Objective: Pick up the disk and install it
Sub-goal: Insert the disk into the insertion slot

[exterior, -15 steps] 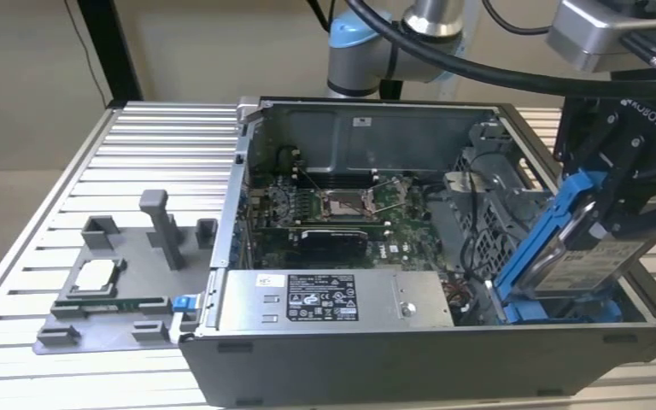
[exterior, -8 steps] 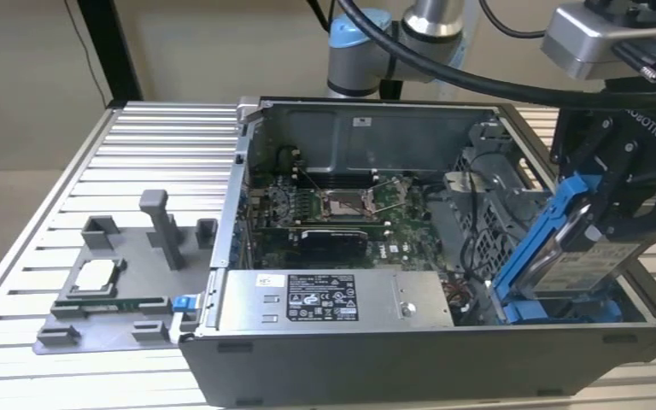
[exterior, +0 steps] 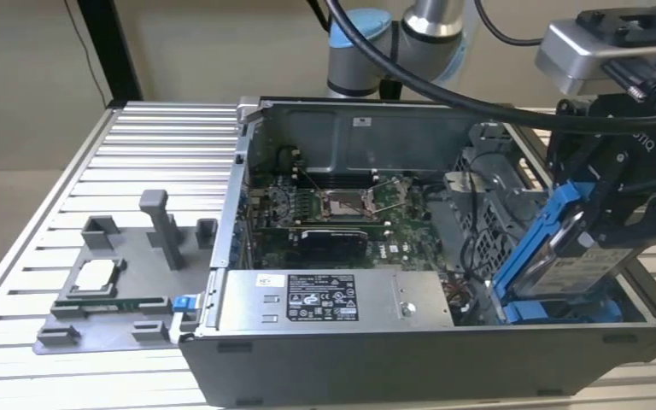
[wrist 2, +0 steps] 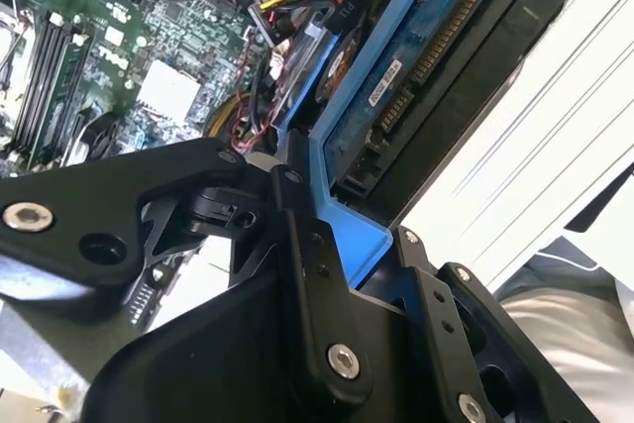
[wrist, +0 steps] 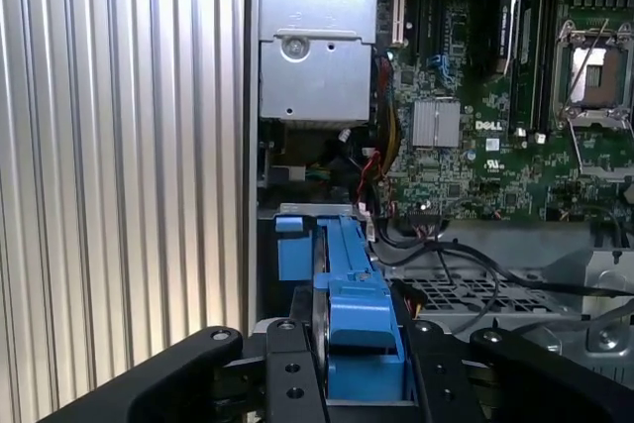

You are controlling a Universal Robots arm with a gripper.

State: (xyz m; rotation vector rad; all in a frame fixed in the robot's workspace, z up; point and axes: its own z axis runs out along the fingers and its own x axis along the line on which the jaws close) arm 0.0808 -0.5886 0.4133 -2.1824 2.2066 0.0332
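Observation:
My gripper [exterior: 608, 224] is shut on the disk [exterior: 584, 265], a silver-grey drive with a white label in a bright blue carrier frame. The disk hangs tilted on edge over the drive bay [exterior: 556, 312] in the near corner of the open computer case [exterior: 419, 359], on the exterior view's right. Its lower end is down inside the bay, by a blue piece there. In both wrist views the black fingers [wrist 2: 307, 274] clamp the blue frame, with the disk [wrist 2: 416, 56] showing its connector edge in the second. In the first wrist view the disk [wrist: 352, 304] sits between the fingers [wrist: 287, 373], above the bay.
Inside the case lie the motherboard [exterior: 340, 213] and a grey power-supply box [exterior: 334, 299] beside the bay, with loose cables [wrist: 381, 146] between them. A grey fixture tray [exterior: 112, 329] holding a small square chip [exterior: 95, 275] stands on the slatted table [exterior: 134, 154] at the exterior view's left.

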